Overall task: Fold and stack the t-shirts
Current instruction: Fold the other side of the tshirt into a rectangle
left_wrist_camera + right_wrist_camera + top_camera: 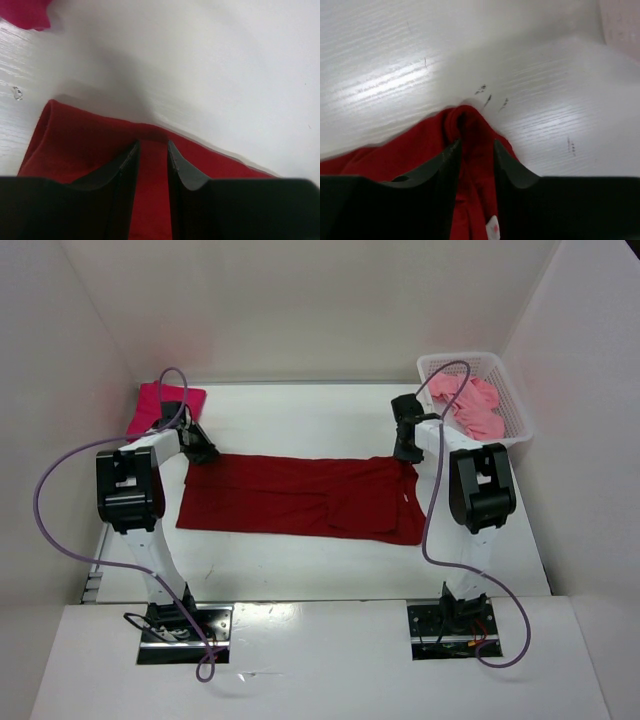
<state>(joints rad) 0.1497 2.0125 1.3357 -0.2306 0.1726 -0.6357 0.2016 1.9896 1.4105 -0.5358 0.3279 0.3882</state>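
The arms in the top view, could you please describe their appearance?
The left arm and right arm have white links with blocky black joint housings. A purple cable loops from each. The gripper fingers are black and tapered.

From above and behind, the top camera takes in the whole table [300,562]; both wrist cameras look closely at the dark red shirt [290,498].

The white bench [300,560] carries 1 dark red shirt [300,498] spread flat mid-frame, 1 crimson-pink shirt [148,412] lying at upper left, and 1 white mesh basket [515,415] at upper right.
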